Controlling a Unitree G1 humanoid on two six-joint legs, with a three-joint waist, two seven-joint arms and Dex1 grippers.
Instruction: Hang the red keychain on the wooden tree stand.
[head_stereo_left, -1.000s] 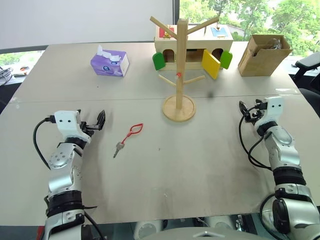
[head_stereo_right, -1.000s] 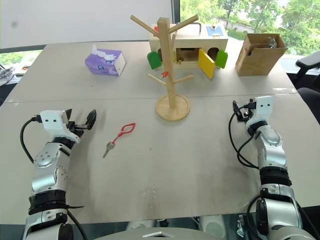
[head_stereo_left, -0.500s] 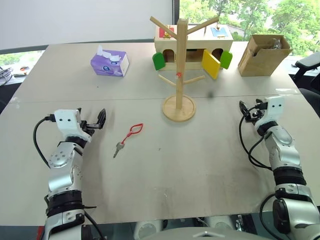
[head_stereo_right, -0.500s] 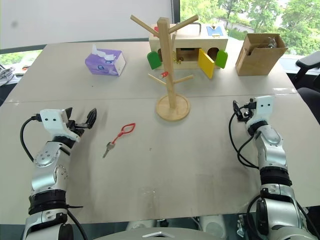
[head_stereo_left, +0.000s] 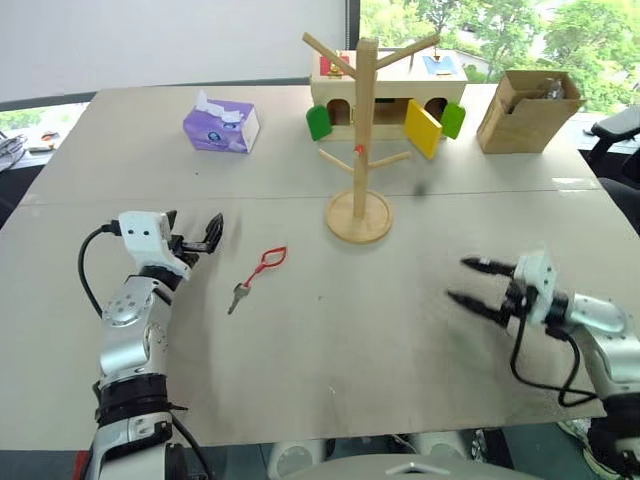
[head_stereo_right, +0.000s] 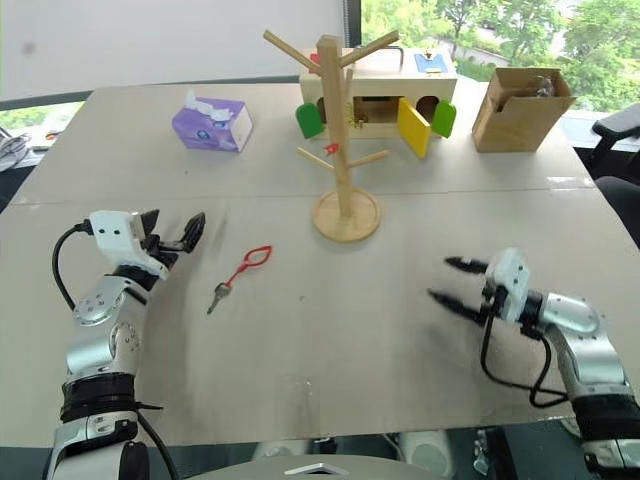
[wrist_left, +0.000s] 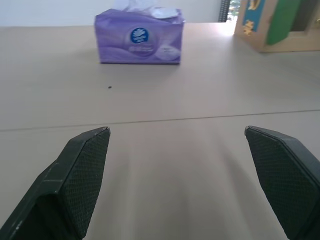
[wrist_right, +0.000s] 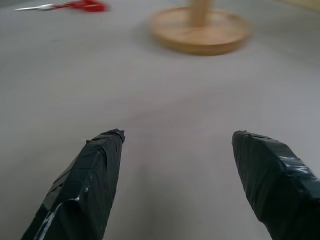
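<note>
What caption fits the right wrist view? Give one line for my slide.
Open right end effector aimed low across the table toward the wooden tree stand base, red keychain beyond.

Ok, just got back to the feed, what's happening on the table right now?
Nothing is picked up yet. The red keychain lies flat on the table, between the left gripper and the wooden tree stand. Both grippers are open and empty. The right gripper has swung round to point across the table towards the keychain.
</note>
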